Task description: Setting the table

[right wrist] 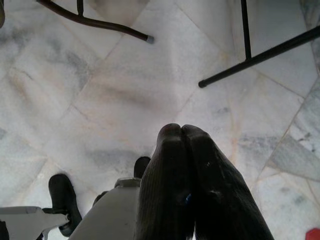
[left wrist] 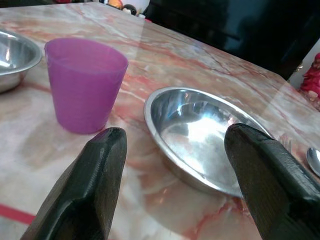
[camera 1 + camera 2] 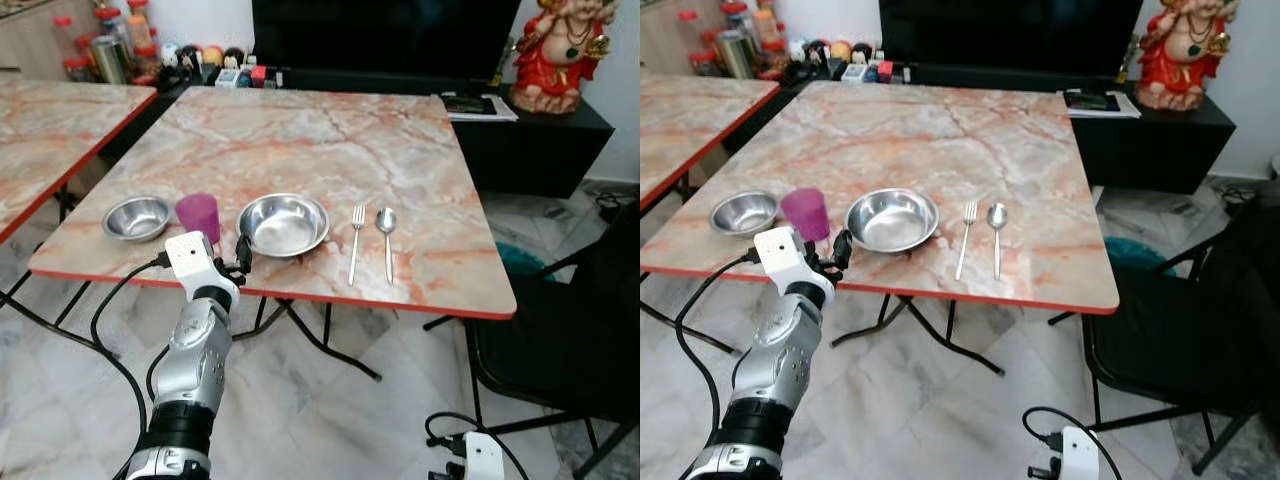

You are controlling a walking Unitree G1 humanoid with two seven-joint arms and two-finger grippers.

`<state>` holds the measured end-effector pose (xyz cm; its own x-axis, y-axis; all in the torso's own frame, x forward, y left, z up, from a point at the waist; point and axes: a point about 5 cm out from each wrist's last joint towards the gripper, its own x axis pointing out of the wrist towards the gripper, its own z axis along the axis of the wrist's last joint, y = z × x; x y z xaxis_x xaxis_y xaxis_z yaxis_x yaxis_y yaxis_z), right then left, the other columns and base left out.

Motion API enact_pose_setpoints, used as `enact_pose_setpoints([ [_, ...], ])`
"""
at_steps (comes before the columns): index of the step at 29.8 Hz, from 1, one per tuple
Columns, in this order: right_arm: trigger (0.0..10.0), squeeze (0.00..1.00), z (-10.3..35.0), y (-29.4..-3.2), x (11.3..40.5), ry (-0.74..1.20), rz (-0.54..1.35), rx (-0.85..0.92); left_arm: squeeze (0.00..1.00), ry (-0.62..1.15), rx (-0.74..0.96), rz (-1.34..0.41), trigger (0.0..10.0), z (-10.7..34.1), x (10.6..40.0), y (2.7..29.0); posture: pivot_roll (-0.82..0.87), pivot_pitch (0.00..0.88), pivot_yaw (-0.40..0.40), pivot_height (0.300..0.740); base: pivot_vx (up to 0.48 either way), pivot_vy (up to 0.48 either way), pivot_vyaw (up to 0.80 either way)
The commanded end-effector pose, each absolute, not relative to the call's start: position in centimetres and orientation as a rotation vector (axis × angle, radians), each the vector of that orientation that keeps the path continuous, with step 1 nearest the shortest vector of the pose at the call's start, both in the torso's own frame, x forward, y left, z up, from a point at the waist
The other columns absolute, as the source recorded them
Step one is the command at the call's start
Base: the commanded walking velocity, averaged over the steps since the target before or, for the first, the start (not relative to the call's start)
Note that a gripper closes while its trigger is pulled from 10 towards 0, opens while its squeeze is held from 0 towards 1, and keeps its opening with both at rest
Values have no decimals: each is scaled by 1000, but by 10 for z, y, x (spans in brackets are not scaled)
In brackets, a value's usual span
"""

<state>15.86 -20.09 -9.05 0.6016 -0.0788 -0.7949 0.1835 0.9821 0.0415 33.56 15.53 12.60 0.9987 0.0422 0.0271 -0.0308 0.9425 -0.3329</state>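
**Table half laid, left gripper at the near edge**

Table [image 3: 330,140] setting looks well along: small bowl [image 3: 137,217], purple cup [image 3: 198,214], plate [image 3: 283,224], fork [image 3: 356,240] and spoon [image 3: 387,238] lie in a row along the near edge, each apart from the next, fork and spoon side by side just right of the plate.

The left gripper [image 2: 175,175] hangs at the table edge, its fingers [image 2: 97,170] spread wide and holding nothing, aimed at the gap between cup and plate. The right gripper [image 1: 182,165] hangs idle toward the floor, fingers pressed together and empty.

My guess is the step in hand is an approach to the cup or the plate; I cannot tell which. Taking the cup would call for a swing toward it and a closing around its wall; the plate's low rim would need a flatter, pinching hold.

Bowl, cup and plate all look empty.
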Motion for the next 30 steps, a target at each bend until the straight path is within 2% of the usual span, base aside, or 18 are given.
enact_pose_setpoints([
  [1,10000,0,-88,-202,163,898,-153,121,0,-27,-358,29,10000,126,337,155,-29,44,-28,740,281,0,0],
  [26,10000,0,-88,-199,164,897,-142,126,0,-35,-355,-25,10000,127,332,146,-24,45,-32,740,306,0,-17],
  [30,10000,0,-89,-199,164,900,-141,123,0,-35,-333,-39,10000,127,329,143,-24,46,-32,740,127,0,0],
])
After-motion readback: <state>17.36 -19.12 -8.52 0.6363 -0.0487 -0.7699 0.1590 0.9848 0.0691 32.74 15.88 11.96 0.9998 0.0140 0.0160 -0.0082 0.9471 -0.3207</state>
